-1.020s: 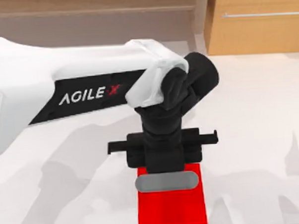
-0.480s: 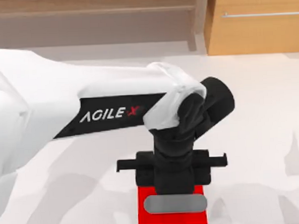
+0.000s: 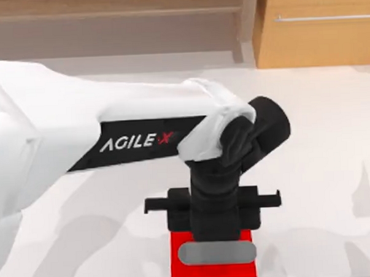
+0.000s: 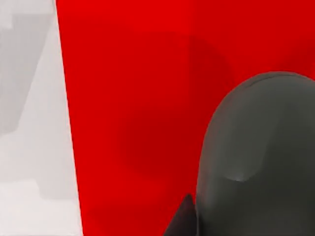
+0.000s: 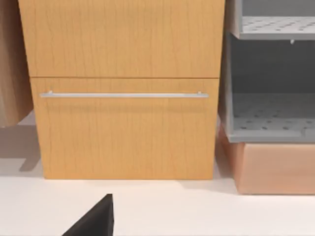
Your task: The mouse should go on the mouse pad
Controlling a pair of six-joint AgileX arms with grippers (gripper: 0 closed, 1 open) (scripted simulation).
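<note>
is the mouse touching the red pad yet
Cannot tell. In the top view the mouse is hidden under the left gripper, and no view shows contact or a gap; the left wrist view shows shadow beside it.

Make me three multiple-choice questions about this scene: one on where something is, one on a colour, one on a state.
1. Where is the dark grey rounded mouse?
A. over the flat red mouse pad
B. on the wooden drawer cabinet
C. at the table's left edge

2. What colour is the pad?
A. blue
B. red
C. green

3. Which arm reaches over the pad?
A. right
B. neither
C. left

Answers: 1 A, left wrist view shows red around the mouse. 2 B, bright red in top and left wrist views. 3 C, the left gripper sits directly above the pad, holding the mouse.
</note>
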